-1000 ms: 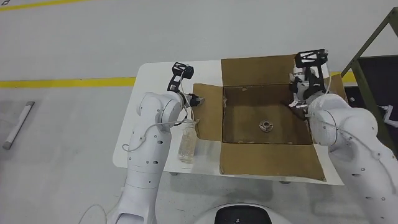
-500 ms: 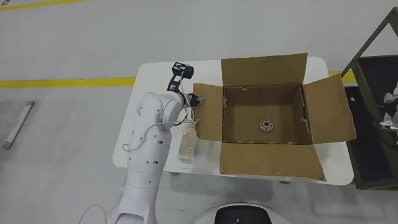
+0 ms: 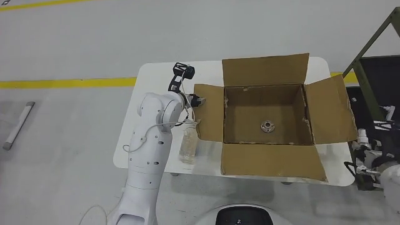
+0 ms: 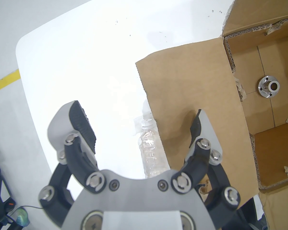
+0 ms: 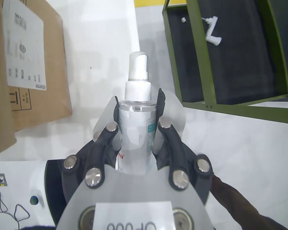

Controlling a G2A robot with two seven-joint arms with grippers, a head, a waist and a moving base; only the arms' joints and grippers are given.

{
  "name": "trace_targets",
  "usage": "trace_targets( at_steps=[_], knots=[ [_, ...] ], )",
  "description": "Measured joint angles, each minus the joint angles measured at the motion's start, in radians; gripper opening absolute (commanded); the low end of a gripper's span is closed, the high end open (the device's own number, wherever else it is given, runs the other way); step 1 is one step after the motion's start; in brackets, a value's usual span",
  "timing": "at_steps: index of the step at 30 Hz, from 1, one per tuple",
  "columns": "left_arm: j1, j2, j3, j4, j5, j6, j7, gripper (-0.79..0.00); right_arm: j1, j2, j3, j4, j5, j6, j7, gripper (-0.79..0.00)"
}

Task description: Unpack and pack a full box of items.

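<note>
Cardboard box (image 3: pixel 269 125) stands open on the white table (image 3: pixel 156 94), all four flaps folded outward. On the box floor, near the middle, lies a small round metal flange (image 4: pixel 268 87) with a hole through its centre.

Beside the box, on the robot's left, a clear plastic water bottle (image 4: pixel 152 154) lies on its side on the table, part of it tucked under the edge of the box's left flap. The left gripper (image 4: pixel 138 114) hangs above that bottle and flap edge with its claw spread wide and nothing between the ribbed pads (image 4: pixel 82 123).

Out past the box's right flap, the right gripper (image 5: pixel 138 101) pinches a clear spray bottle (image 5: pixel 137 125) by its body; the white pump and clear cap stick out beyond the fingertips. The spray bottle sits between the box's labelled outer wall and a green metal rack (image 5: pixel 194 56) farther from the box. A small white part (image 5: pixel 212 31) lies on the rack's black shelf
</note>
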Motion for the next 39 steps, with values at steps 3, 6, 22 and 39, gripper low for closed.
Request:
trace_targets(
  at_steps=[3,6,22,39],
  knots=[
    [0.000,0.000,0.000,0.000,0.000,0.000,0.000,0.000,0.009,-0.001,-0.048,0.038,-0.011,-0.037,-0.031,-0.785],
    [0.000,0.000,0.000,0.000,0.000,0.000,0.000,0.000,0.028,-0.001,-0.089,0.085,-0.039,-0.070,-0.057,-0.785],
    [0.000,0.000,0.000,0.000,0.000,0.000,0.000,0.000,0.129,-0.005,-0.195,0.263,-0.072,-0.088,-0.096,-0.693],
    [0.000,0.000,0.000,0.000,0.000,0.000,0.000,0.000,0.164,-0.005,-0.209,0.294,-0.082,-0.079,-0.079,0.000]
  ],
)
